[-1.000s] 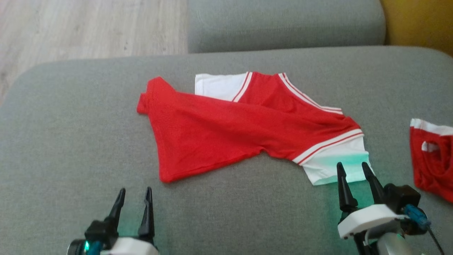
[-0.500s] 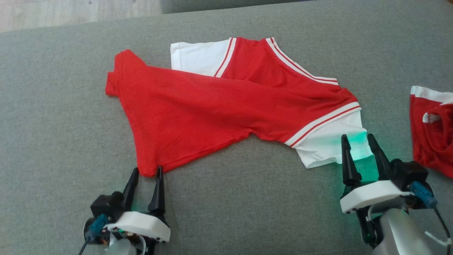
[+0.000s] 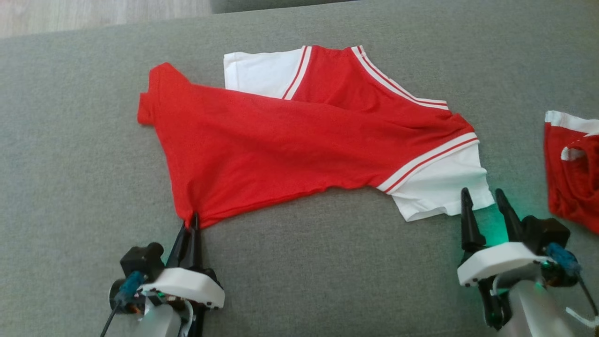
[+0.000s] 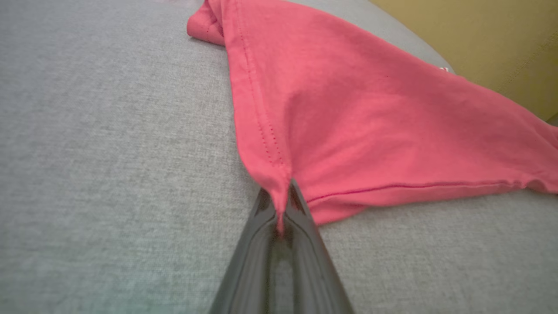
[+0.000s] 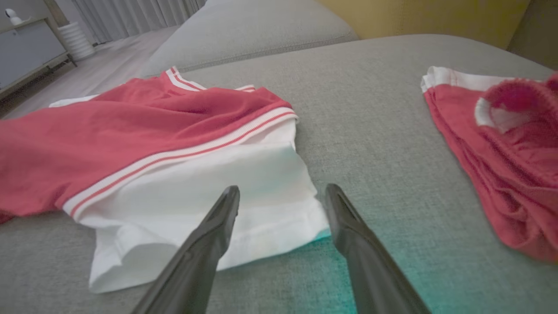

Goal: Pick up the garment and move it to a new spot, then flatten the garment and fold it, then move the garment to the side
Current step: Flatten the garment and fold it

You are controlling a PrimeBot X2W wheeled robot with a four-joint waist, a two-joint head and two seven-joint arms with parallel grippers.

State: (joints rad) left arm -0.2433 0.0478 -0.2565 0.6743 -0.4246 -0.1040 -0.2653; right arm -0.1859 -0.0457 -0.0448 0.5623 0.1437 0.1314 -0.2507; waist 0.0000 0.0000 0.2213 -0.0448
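Observation:
The garment (image 3: 281, 140) is a red shirt with white sleeves and striped trim, lying rumpled across the grey cushion (image 3: 70, 117). My left gripper (image 3: 193, 219) is shut on its near left hem corner; the left wrist view shows red cloth (image 4: 331, 131) pinched between the two dark fingers (image 4: 301, 244). My right gripper (image 3: 483, 193) stands open at the near edge of the white sleeve (image 3: 440, 187). In the right wrist view the fingertips (image 5: 226, 205) straddle that sleeve's corner (image 5: 244, 218), just above the cloth, gripper (image 5: 282, 191) holding nothing.
A second red and white garment (image 3: 573, 168) lies bunched at the right edge of the cushion, also in the right wrist view (image 5: 501, 152). Wooden floor (image 3: 93, 14) shows beyond the cushion's far left. Another grey cushion (image 5: 253, 30) lies behind.
My left gripper has shut on the hem corner it was straddling. The right gripper has drawn back slightly from the white sleeve. The camera tilted down from a second ago.

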